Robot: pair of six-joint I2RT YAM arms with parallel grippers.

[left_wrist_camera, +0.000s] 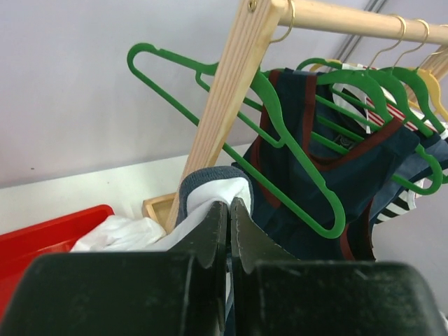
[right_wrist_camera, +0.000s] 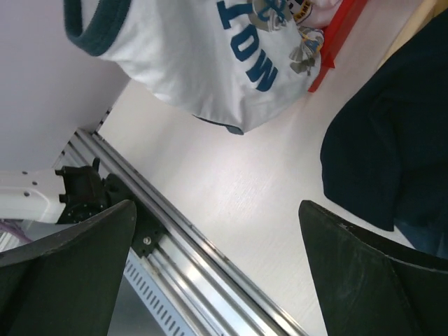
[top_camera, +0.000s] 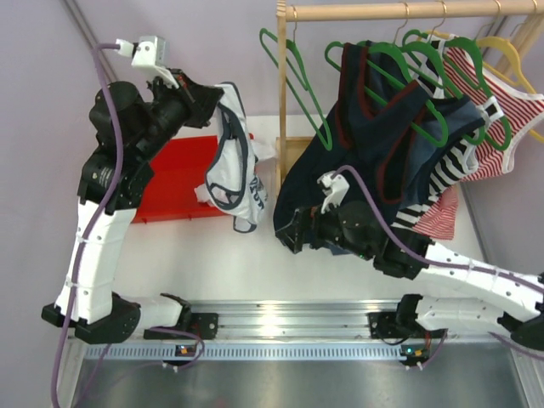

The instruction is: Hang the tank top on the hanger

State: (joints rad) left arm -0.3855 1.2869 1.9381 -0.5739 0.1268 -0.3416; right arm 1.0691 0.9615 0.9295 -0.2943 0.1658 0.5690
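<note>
Since only a trimmed edge is pinched by the closed left pincer [top_camera: 212, 92], upper left, the tank top [top_camera: 234, 166] could be dropped onto the red bin [top_camera: 170, 183] or snagged on the rack post [top_camera: 281, 102]. It is seen bunched, white with navy trim and blue lettering. The bare hanger [left_wrist_camera: 271, 105] is hung right of it; the right pincer [top_camera: 280, 231], lower centre, is spread wide, empty.
</note>
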